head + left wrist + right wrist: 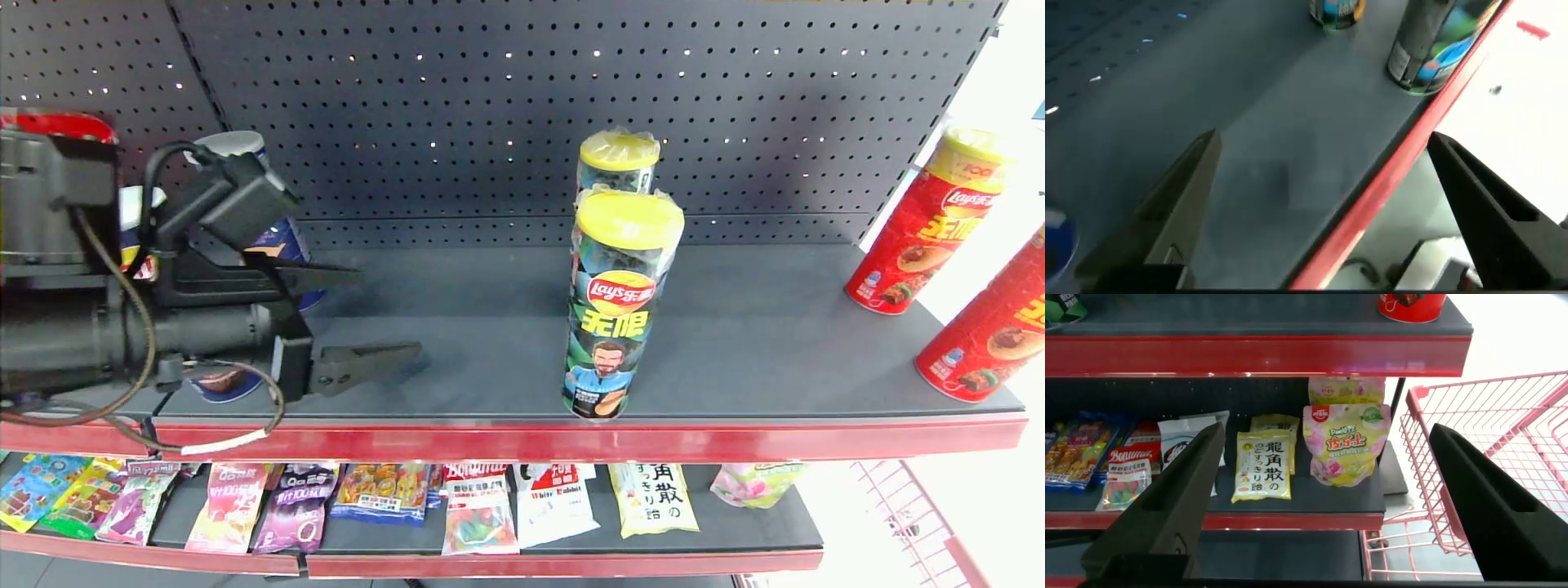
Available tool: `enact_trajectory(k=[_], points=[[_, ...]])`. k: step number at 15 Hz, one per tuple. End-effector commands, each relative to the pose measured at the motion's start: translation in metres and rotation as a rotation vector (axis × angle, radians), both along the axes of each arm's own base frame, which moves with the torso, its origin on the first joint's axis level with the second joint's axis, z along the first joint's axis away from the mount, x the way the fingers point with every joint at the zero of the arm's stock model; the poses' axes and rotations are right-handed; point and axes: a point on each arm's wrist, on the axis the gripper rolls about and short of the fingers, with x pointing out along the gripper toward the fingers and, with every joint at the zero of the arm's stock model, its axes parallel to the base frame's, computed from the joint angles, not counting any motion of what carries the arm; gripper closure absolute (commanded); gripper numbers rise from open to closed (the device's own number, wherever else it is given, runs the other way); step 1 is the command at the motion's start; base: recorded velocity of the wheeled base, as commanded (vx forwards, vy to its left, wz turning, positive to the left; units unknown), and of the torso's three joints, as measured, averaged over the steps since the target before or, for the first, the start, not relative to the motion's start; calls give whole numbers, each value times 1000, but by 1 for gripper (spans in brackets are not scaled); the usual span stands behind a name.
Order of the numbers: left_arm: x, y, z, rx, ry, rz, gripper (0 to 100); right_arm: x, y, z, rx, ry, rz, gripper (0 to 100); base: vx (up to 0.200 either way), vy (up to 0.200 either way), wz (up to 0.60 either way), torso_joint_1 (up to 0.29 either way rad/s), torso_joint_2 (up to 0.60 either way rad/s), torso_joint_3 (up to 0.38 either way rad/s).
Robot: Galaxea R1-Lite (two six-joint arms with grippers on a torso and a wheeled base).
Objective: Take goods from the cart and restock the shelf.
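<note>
Head view: left claw (390, 313) spread wide, empty, over shelf (506, 343); green can (612, 327) at front edge (right claw (1327, 431) released too).

The left arm (98, 335) comes in level from the left end of the top shelf (735, 343), its forearm low over the board near the front left corner. A black camera box (245, 200) sits on top of the wrist, and a dark cable (139, 327) loops from it down under the arm. The left gripper (392, 312) points along the shelf towards its middle. Its jaws stand wide apart, one finger (1176, 212) over the board and the other above the red front edge (571, 441).

The right gripper (1327, 429) is held level, facing the lower shelf (1249, 521) near its right end, jaws spread wide.
</note>
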Motion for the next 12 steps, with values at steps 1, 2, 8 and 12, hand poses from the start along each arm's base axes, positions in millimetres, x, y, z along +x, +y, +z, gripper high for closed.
enact_trajectory(k=[1,2,8,12], points=[[26,-31,-21,42,64,-86,0,0,0,0,1,0,2,0,0,0,0,0,0,0],[28,-40,-25,47,73,-113,0,0,0,0,1,0,0,0,0,0,0,0,0,0],[54,-76,-42,89,100,-143,0,0,0,0,1,0,0,0,0,0,0,0,0,0],[55,-89,-51,111,118,-158,0,0,0,0,1,0,0,0,0,0,0,0,0,0]])
